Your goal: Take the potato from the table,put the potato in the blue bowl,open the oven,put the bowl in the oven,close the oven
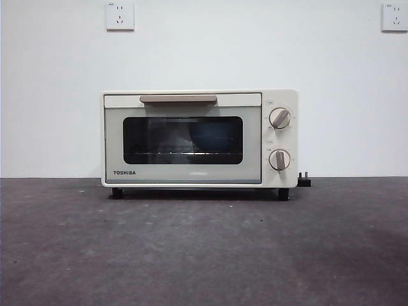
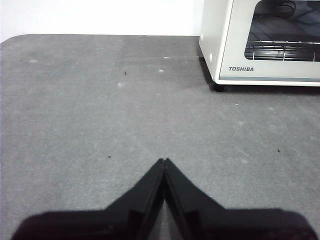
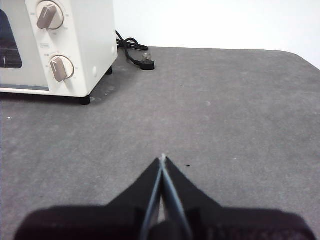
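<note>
The cream-white Toshiba oven [image 1: 199, 138] stands at the back of the table [image 1: 204, 255] with its door closed and its beige handle [image 1: 178, 99] at the top. Through the dark glass a dim blue rounded shape, the blue bowl [image 1: 213, 137], sits on the rack. The potato is hidden. My left gripper [image 2: 164, 161] hovers shut over bare table in front of the oven's left end [image 2: 260, 45]. My right gripper [image 3: 163, 158] is shut too, over the table off the oven's knob side [image 3: 60, 47]. Neither holds anything.
Two round knobs [image 1: 279, 139] sit on the oven's right panel. A black power cord with its plug [image 3: 145, 62] lies on the table behind the oven's right side. A white wall with two sockets [image 1: 120, 16] rises behind the table.
</note>
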Robot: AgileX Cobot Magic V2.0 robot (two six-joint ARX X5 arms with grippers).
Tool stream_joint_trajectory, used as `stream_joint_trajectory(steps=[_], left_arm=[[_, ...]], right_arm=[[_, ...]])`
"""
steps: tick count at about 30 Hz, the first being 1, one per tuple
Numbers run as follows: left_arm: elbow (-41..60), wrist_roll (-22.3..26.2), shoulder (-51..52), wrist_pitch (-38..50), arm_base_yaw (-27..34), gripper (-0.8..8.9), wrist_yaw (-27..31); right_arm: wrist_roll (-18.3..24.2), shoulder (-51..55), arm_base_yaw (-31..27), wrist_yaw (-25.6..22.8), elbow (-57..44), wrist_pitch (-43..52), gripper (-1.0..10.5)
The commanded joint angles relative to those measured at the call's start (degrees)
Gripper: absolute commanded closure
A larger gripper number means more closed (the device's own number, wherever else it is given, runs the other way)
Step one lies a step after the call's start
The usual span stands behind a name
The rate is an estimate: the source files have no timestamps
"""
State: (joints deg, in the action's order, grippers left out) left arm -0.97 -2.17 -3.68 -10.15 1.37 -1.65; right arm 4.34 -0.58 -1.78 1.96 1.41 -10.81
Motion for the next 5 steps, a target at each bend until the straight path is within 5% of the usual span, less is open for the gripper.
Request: stream_joint_trajectory(steps=[1, 5], left_arm=[[0.52, -0.28, -0.07, 0.61, 0.11, 8.17, -0.04], [0.52, -0.28, -0.07, 0.61, 0.11, 8.17, -0.04]], right_arm=[[-0.02, 0.09, 0.04, -0.04, -0.61, 0.37, 9.5], [-0.02, 0.09, 0.04, -0.04, -0.61, 0.37, 9.5]])
